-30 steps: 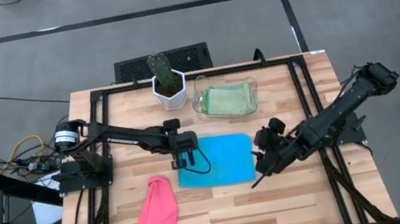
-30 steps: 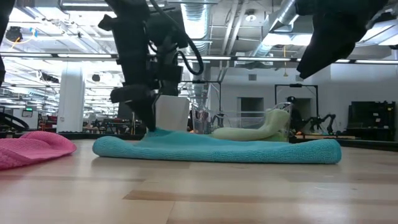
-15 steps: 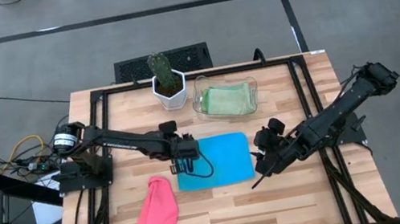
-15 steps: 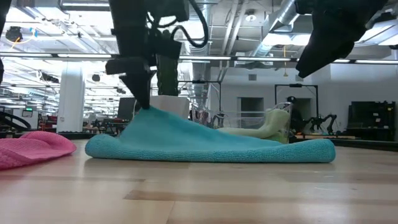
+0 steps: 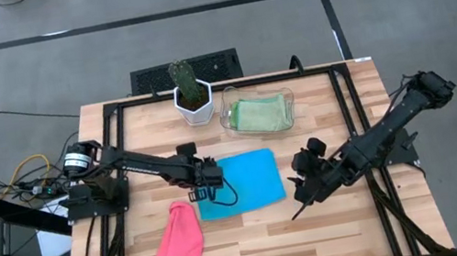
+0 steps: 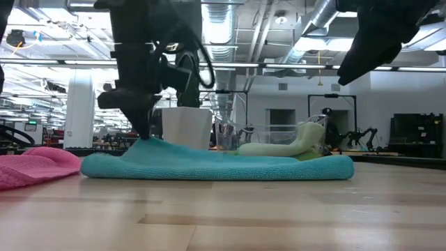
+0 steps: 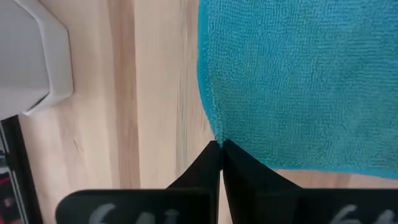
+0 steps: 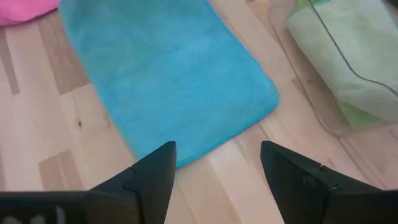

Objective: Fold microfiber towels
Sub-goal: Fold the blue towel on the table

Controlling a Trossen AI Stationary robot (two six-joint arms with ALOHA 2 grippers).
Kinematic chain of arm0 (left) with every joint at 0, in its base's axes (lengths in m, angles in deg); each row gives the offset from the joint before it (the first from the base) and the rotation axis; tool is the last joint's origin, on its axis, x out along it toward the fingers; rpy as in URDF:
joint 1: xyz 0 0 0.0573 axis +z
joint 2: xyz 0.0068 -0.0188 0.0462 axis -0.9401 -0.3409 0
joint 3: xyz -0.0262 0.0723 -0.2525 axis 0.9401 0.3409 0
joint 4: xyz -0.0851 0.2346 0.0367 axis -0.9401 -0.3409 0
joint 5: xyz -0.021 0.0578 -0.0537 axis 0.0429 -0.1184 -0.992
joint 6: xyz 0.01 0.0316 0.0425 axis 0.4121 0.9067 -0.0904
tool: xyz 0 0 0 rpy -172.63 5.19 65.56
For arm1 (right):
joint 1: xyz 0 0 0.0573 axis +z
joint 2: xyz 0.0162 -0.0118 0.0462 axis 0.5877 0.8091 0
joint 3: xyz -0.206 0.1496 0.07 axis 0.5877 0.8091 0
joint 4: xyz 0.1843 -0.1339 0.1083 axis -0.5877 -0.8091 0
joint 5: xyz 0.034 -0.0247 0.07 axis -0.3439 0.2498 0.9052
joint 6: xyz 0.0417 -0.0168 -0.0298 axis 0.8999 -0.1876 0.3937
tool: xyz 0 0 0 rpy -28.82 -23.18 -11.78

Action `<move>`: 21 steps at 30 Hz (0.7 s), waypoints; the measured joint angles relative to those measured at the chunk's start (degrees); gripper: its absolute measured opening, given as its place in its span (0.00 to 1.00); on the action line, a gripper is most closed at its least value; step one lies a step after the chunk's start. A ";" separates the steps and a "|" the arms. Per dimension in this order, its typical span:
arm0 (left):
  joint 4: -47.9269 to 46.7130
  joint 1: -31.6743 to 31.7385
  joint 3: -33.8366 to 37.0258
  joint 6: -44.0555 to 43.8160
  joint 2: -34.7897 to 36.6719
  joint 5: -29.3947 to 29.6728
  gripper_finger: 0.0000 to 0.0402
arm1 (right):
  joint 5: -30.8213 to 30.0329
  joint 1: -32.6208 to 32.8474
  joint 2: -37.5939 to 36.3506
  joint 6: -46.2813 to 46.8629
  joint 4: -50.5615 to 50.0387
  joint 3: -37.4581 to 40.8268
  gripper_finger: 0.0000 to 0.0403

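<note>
Blue towel (image 5: 240, 183) lies flat mid-table. Left gripper (image 5: 204, 185) sits at the towel's left edge, fingers (image 7: 211, 168) pressed together, pinching the towel's hem. Right gripper (image 5: 302, 192) hovers off the towel's right edge, fingers (image 8: 155, 174) spread wide, holding nothing. Pink towel (image 5: 175, 251) lies bunched at front left. Green towels (image 5: 260, 113) sit in the tray (image 5: 227, 109) behind, beside the potted cactus (image 5: 189, 89).

Turquoise towel (image 7: 298, 81): nappy, matt microfiber cloth. Surface (image 5: 321, 233): smooth, pale wood planks with visible grain. Tray (image 5: 258, 113): clear glossy plastic. Pink towel (image 5: 175, 253): soft cloth.
</note>
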 joint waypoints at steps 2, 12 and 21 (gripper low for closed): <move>1.63 0.00 0.59 0.01 0.00 -0.19 0.00 | -0.07 0.39 0.00 0.01 0.10 0.00 0.65; -0.19 -0.02 0.94 -3.61 0.00 -2.59 0.00 | -0.17 0.68 -0.01 1.92 0.37 -0.02 0.65; -6.32 -4.09 -0.71 -9.17 0.09 2.01 0.00 | -0.20 0.68 0.00 1.96 0.35 -0.01 0.65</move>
